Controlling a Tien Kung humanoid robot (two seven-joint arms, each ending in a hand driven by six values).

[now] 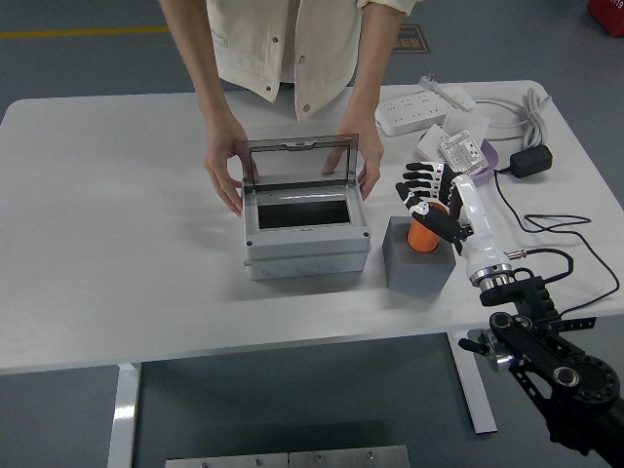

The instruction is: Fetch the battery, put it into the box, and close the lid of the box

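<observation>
A grey box (305, 249) stands mid-table with its clear lid (298, 161) tilted up and open; the inside looks dark and empty. An orange battery (425, 234) stands upright on a dark grey block (417, 265) to the right of the box. My right hand (426, 200) reaches in from the lower right, its black fingers still open around the battery's top. A person at the far side holds the box's back corners with both hands (226, 171). My left arm is out of view.
A white power strip (424, 109), a small white device (462, 149) on a purple pad, a black adapter (531, 161) and loose cables (546, 229) lie at the back right of the white table (117, 234).
</observation>
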